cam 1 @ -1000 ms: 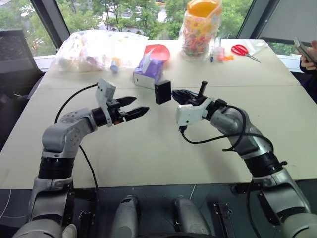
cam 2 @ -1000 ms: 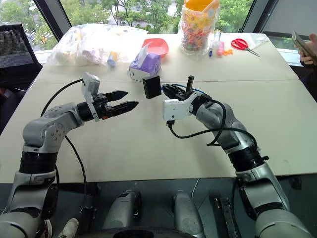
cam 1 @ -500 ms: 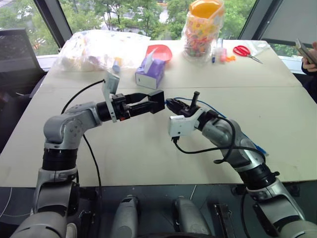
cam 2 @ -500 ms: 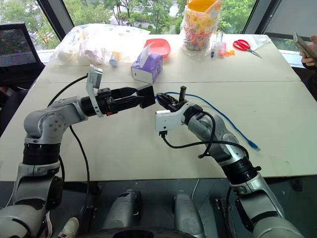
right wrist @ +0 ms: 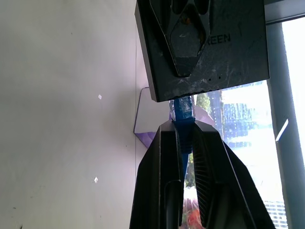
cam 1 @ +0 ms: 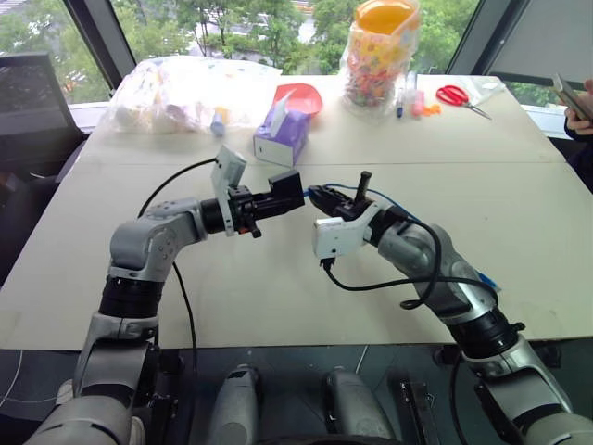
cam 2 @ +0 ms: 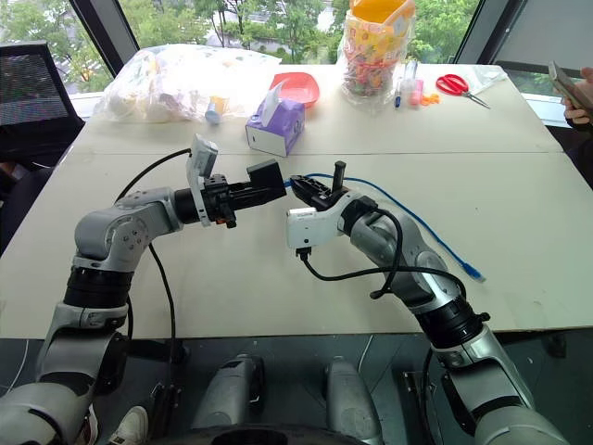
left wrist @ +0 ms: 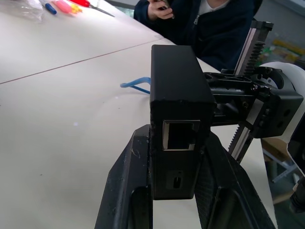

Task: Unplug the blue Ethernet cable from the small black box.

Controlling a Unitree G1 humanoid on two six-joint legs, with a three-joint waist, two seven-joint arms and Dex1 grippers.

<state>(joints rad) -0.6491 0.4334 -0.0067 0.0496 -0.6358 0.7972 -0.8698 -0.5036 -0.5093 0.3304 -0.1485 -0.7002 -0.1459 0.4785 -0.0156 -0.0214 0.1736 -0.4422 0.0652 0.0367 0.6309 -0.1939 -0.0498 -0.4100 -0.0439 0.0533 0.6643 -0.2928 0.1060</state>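
Along the far edge of the pale table (cam 1: 278,287), a crumpled clear plastic bag of small items (cam 1: 181,91) lies at the left, then a purple tissue box (cam 1: 281,137) and a red plastic bowl (cam 1: 298,95) just behind it. Nearer, the left gripper (cam 1: 278,199) is clamped on the small matte black box (cam 1: 286,189), held above the tabletop. Right against it, the right gripper (cam 1: 318,196) pinches the thin bright-blue Ethernet cable (right wrist: 182,110) at its plug, which sits at the box's side; the cord trails rightward across the table. Beyond stand a clear jar of colourful pieces with an orange lid (cam 1: 375,51) and red-handled scissors (cam 1: 456,95). A person's hand holding a phone (cam 1: 579,97) shows at the right edge.
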